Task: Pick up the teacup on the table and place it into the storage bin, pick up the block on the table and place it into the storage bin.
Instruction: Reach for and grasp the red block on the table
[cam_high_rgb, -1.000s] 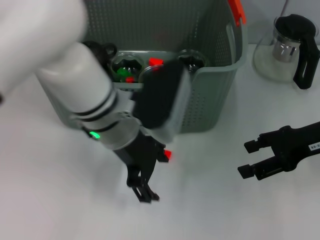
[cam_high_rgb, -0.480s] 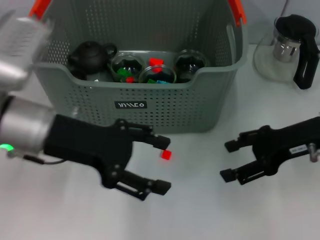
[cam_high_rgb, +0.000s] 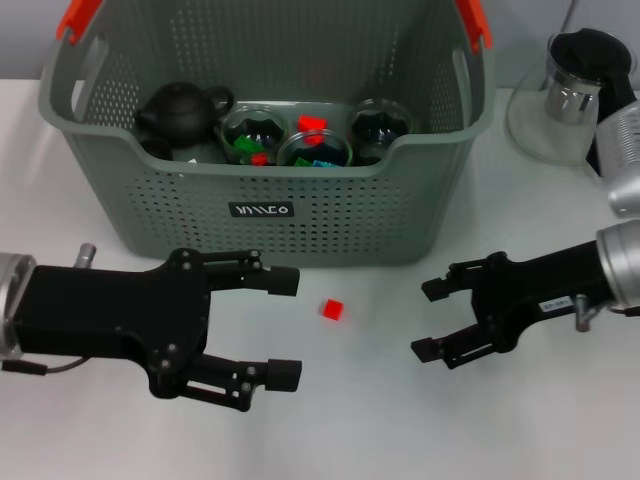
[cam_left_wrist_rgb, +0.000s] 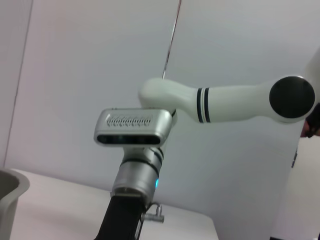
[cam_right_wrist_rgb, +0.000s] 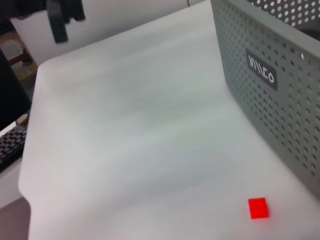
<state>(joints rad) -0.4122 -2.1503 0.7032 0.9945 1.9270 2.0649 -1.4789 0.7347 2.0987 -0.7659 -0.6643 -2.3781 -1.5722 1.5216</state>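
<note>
Nearest to us, our left end effector (cam_high_rgb: 270, 325) is raised well above the white bench (cam_high_rgb: 400, 420) with its black fingers spread wide and nothing between them, and our right end effector (cam_high_rgb: 432, 320) mirrors it from the other side, also spread and empty. Between the two, apart from both, the small red cube-shaped block (cam_high_rgb: 332, 309) sits on the bench just in front of the large grey-green perforated plastic storage bin (cam_high_rgb: 340, 215); the right wrist view shows the same block (cam_right_wrist_rgb: 258, 208) lying near the bin's front wall below the small black label with white lettering (cam_high_rgb: 260, 210). We judge the block step not yet done, since the block rests outside the bin and neither end effector touches it. Inside the bin we see a dark rounded teapot (cam_high_rgb: 180, 110) and three clear glass teacups (cam_high_rgb: 315, 148) side by side, some holding red and green bits, so we take the teacup step to be finished, though we cannot tell which cup was the task's own. What the coloured pieces in the cups are is hard to make out, and the bin's front wall hides its floor. Beyond the bin on our right, a glass pitcher with a black lid and handle (cam_high_rgb: 590, 90) stands on the bench, partly cut off by the frame edge. The left wrist view shows the right arm against a plain wall, and of the task's things only the bin's rim at the lower left.
</note>
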